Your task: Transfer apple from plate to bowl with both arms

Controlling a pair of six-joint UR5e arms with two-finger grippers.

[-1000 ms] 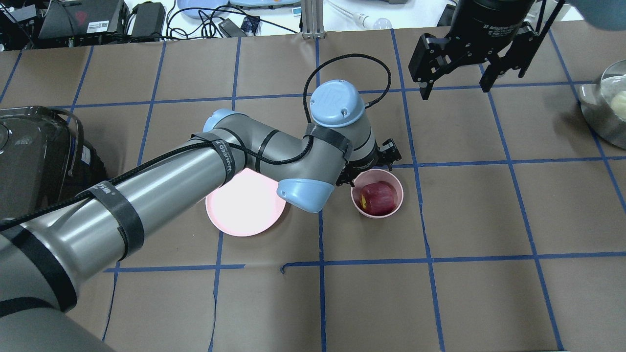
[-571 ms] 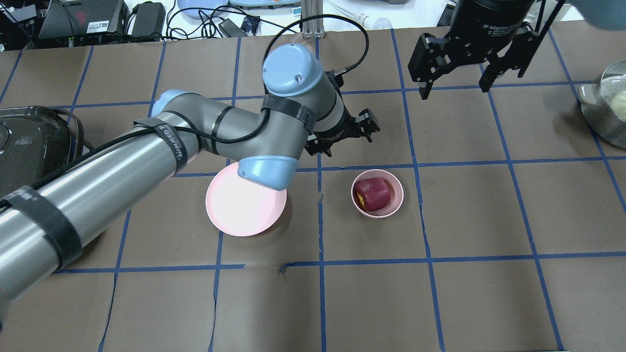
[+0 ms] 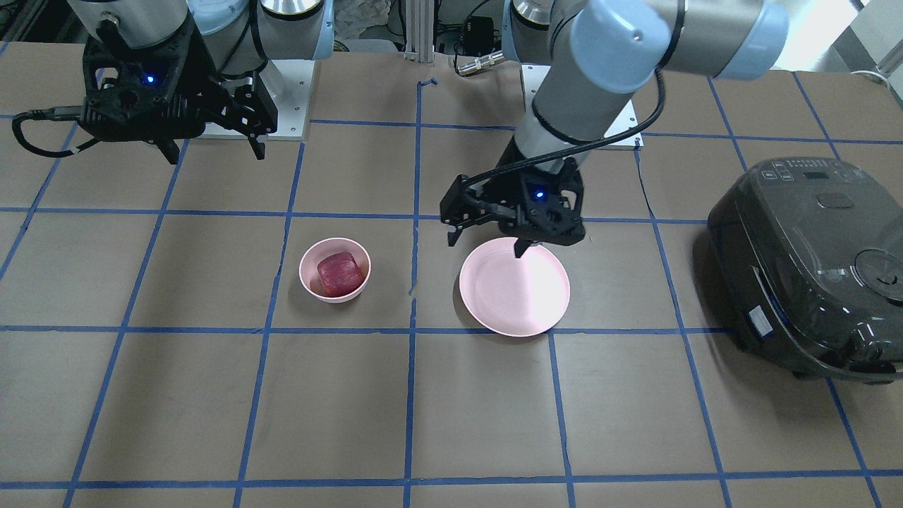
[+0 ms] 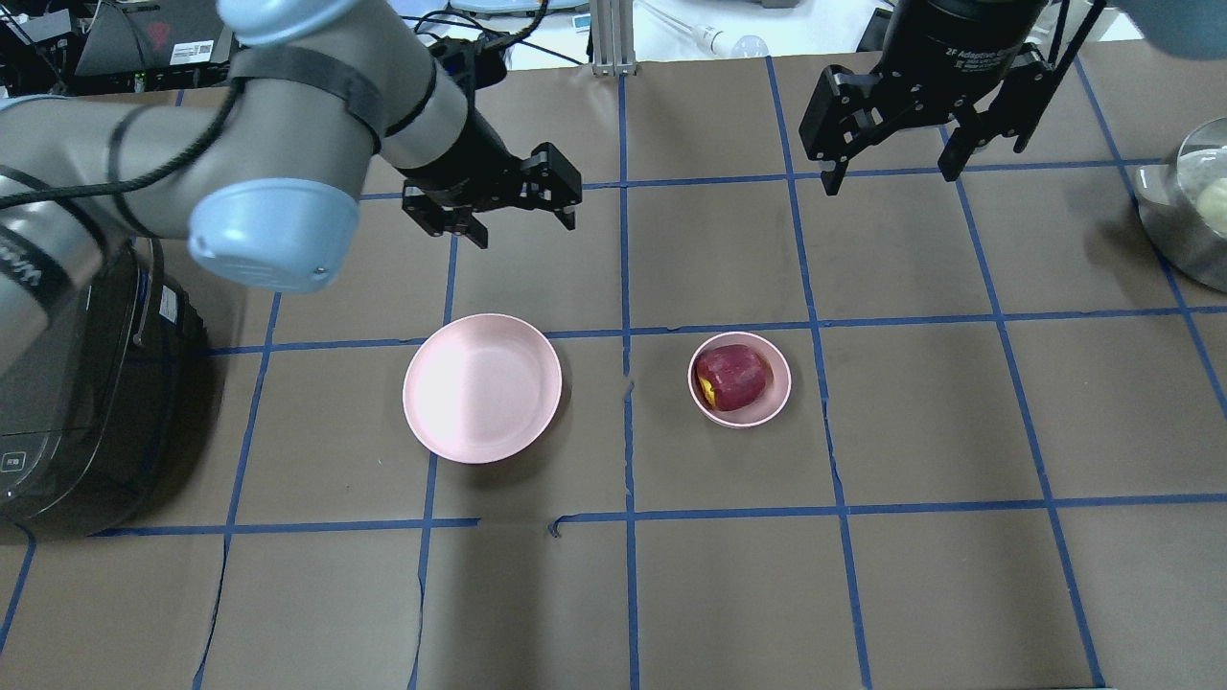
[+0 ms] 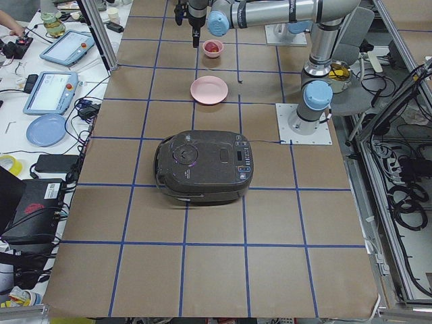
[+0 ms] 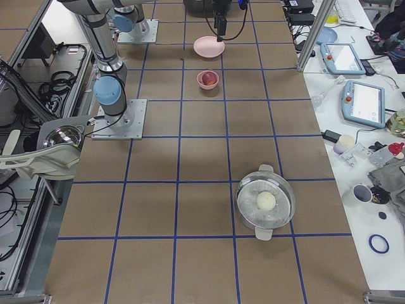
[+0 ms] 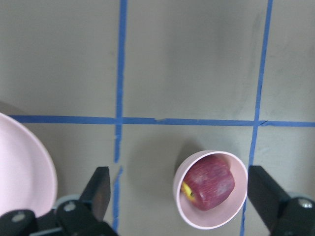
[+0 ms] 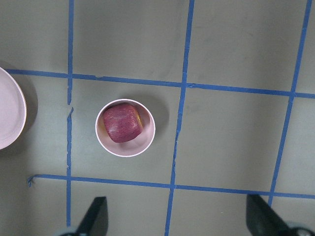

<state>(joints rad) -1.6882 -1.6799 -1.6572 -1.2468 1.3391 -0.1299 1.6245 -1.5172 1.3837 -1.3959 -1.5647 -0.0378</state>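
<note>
The dark red apple (image 4: 732, 377) lies in the small pink bowl (image 4: 778, 398), right of the empty flat pink plate (image 4: 482, 388). My left gripper (image 4: 522, 228) is open and empty, raised beyond the plate's far side and well apart from the bowl. My right gripper (image 4: 891, 177) is open and empty, high above the far right of the table. In the front view the apple (image 3: 340, 273) sits in the bowl (image 3: 310, 282) left of the plate (image 3: 513, 296), with the left gripper (image 3: 485, 245) over the plate's edge. The left wrist view shows the apple (image 7: 209, 183) below and ahead.
A black rice cooker (image 4: 77, 383) stands at the left edge of the table. A metal pot (image 4: 1189, 206) with a pale round item inside stands at the far right edge. Blue tape lines grid the brown table cover.
My left arm has lifted from beside the bowl and swung left and away, past the plate's far side. The apple stays in the bowl. The right gripper has not moved.
</note>
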